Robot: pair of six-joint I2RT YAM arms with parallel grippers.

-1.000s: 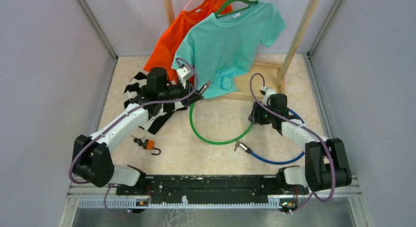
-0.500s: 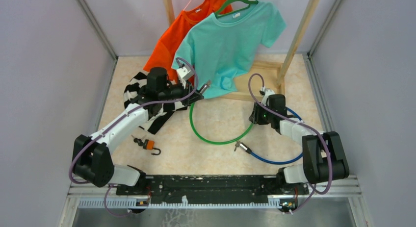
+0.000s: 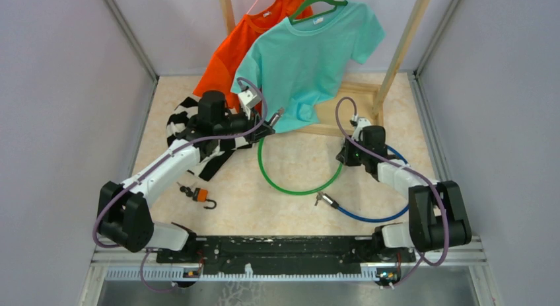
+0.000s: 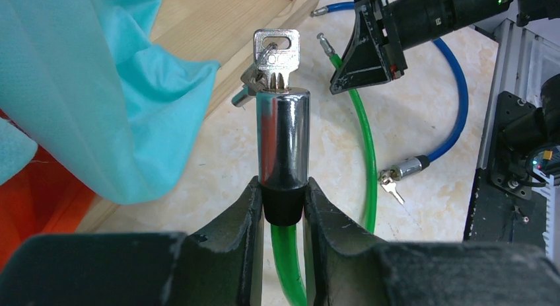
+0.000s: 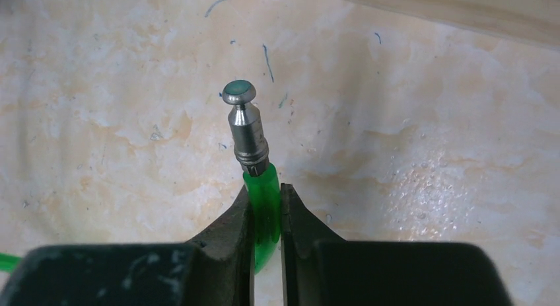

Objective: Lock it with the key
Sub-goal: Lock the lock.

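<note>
A green cable lock (image 3: 290, 187) curves across the floor between both arms. My left gripper (image 4: 282, 203) is shut on the black collar of its chrome lock cylinder (image 4: 282, 137), held above the floor; a silver key (image 4: 277, 55) sticks out of the cylinder's end, with a second key hanging beside it. In the top view the left gripper (image 3: 267, 124) is by the teal shirt. My right gripper (image 5: 266, 210) is shut on the green cable just behind its metal pin end (image 5: 245, 124), close over the floor. In the top view the right gripper (image 3: 348, 151) is right of centre.
A blue cable lock (image 3: 370, 213) with its own key lies near the right arm. An orange padlock (image 3: 200, 195) with keys lies front left. Teal (image 3: 310, 55) and orange (image 3: 228, 55) shirts hang from a wooden rack (image 3: 350, 94); a striped cloth (image 3: 178, 121) lies under the left arm.
The right gripper has closed on the cable end. The left arm has not visibly moved.
</note>
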